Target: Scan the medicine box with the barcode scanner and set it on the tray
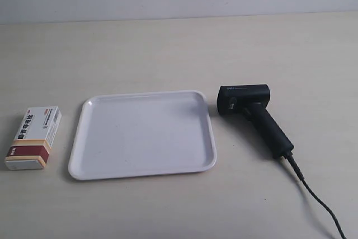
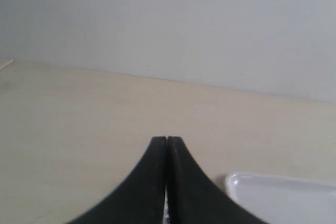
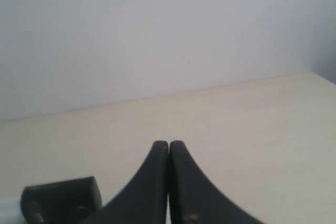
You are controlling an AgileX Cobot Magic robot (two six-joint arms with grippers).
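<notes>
You see both the left gripper (image 2: 167,141) and right gripper (image 3: 168,145) closed, empty; medicine box (image 1: 33,137), tray (image 1: 142,134), barcode scanner (image 1: 253,117) lie apart on the table (image 1: 168,48).

A pale beige counter (image 1: 168,205) is seen beneath a plain white tray (image 1: 84,155). The medicine box (image 1: 34,137) is coloured white with a dark red and orange band. The barcode scanner (image 1: 254,115) and its cable (image 1: 313,194) are black.
</notes>
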